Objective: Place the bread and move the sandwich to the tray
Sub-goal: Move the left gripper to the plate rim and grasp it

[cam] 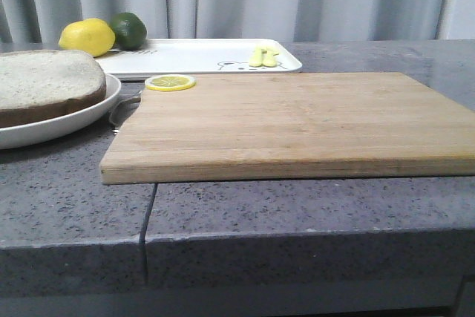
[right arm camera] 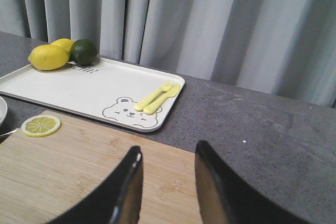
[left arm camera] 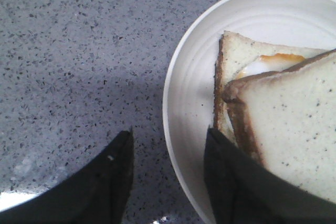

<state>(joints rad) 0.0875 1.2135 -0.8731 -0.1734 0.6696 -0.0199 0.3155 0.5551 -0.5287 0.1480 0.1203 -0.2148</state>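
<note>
Nearest, the grey speckled stone tabletop (cam: 297,206) carries a pale bamboo cutting board (cam: 289,124), a yellow lemon slice (cam: 170,82) on its far-left corner. At the left, the brown-crusted white-bread sandwich (left arm camera: 278,124), egg showing between slices, lies on a round white plate (left arm camera: 191,103). The left gripper (left arm camera: 168,177) has its fingers parted, one over the sandwich's corner, gripping nothing. The right gripper (right arm camera: 165,187) hangs spread above the board, empty. Farther back sits the white rectangular bear-print tray (right arm camera: 105,90), carrying a lemon (cam: 87,36), lime (cam: 129,29) and yellow cutlery (right arm camera: 157,98).
</note>
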